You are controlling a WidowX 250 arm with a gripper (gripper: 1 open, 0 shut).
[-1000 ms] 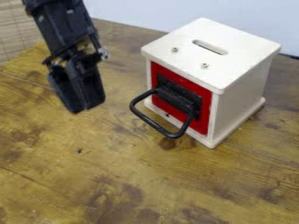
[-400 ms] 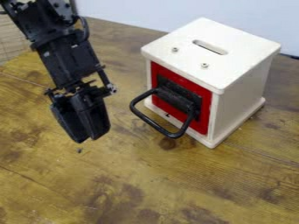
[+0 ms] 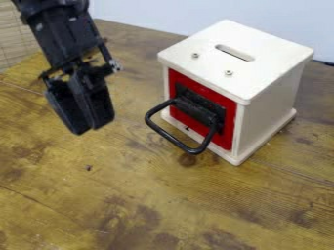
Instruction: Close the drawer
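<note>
Camera view: the jaws of the black gripper [image 3: 81, 119] look pressed together, holding nothing, above the worn, stained wooden bench [image 3: 117, 205]. Well apart to their right, the red-fronted drawer [image 3: 202, 105] faces them, black loop handle [image 3: 177, 129] projecting. A pale wall runs behind.

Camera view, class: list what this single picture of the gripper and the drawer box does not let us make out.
- Gripper: motion-blurred, dark fingers merge; open or shut cannot be told.
- Arm above it: cut off by the top edge.
- Drawer: whether its red front sits flush is unclear from this angle; the black handle partly covers its dark centre.
- White box: far sides face away; slot interior too small to see.
</note>
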